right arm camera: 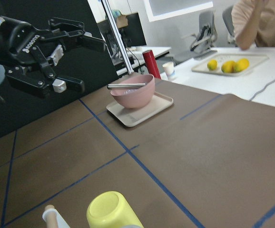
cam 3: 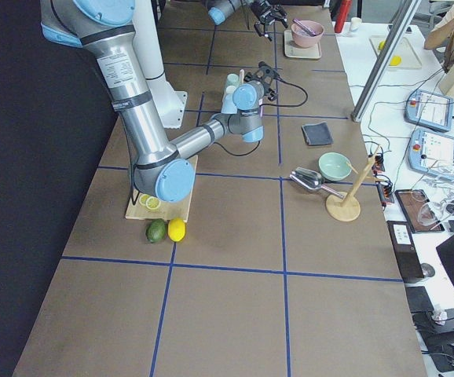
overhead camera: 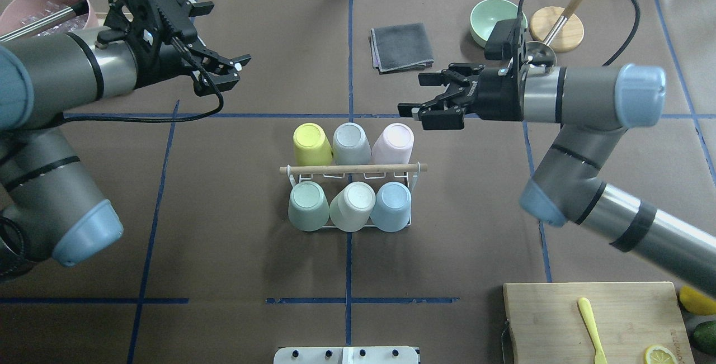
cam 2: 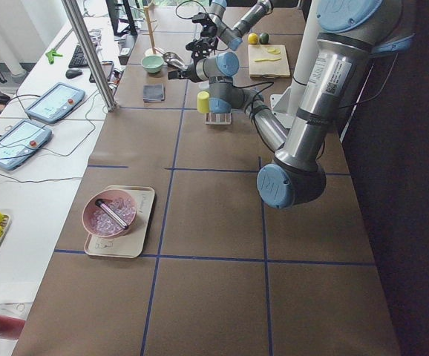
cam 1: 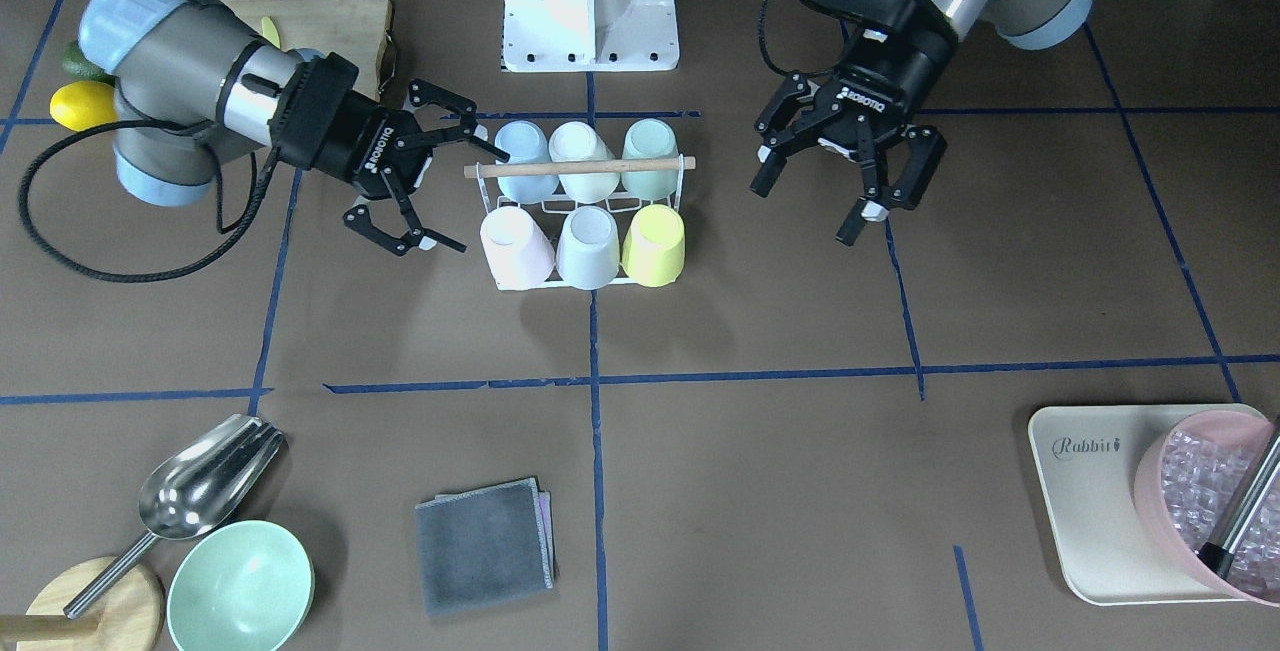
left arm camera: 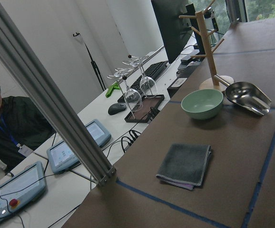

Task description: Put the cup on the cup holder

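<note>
Now the cup holder (overhead camera: 352, 169), six cups (overhead camera: 351, 143) upended on it, sits between my spread-open left gripper (overhead camera: 238, 69) and my nearer, equally open right gripper (overhead camera: 417, 95).

The left arm (overhead camera: 50, 79) and right arm (overhead camera: 582, 101) were grey tubes with pale blue joint caps and black bands. The left gripper (overhead camera: 238, 71) and right gripper (overhead camera: 415, 98) were black, lettered ROBOTIQ in white (small white pads (cam 1: 876, 212) at the fingertips). A black cable (cam 1: 110, 278) looped from the right wrist.

Overhead and front-facing views face each other, sharing the cup holder (cam 1: 580, 168).
</note>
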You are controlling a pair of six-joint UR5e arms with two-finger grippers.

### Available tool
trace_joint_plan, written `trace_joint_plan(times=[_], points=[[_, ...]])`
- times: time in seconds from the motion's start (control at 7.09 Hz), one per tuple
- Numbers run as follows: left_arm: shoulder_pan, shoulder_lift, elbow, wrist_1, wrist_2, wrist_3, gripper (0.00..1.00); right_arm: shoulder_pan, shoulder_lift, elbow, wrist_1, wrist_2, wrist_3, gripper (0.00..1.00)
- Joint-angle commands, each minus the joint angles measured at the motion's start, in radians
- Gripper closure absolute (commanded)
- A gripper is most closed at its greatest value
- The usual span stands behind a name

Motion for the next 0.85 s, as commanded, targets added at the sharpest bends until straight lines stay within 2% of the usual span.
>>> trace_joint_plan(times=[0.0,0.14,0.28,0.42,0.71], points=[[-0.155,0.014,-0.029,0.330,-0.249,-0.023,0.00,0.347,-0.014,0.057,-0.368,0.458,0.059,0.00],[-0.207,0.016,-0.022,0.441,-0.361,-0.024,0.00,0.446,-0.058,0.061,-0.441,0.540,0.052,0.00],[-0.280,0.037,-0.017,0.541,-0.438,-0.026,0.00,0.506,-0.158,0.061,-0.446,0.556,0.050,0.00],[-0.375,0.049,-0.010,0.674,-0.527,-0.024,0.00,0.561,-0.271,0.061,-0.452,0.546,0.050,0.00],[-0.556,0.103,0.096,0.776,-0.694,-0.021,0.00,0.619,-0.443,0.054,-0.457,0.445,0.048,0.00]])
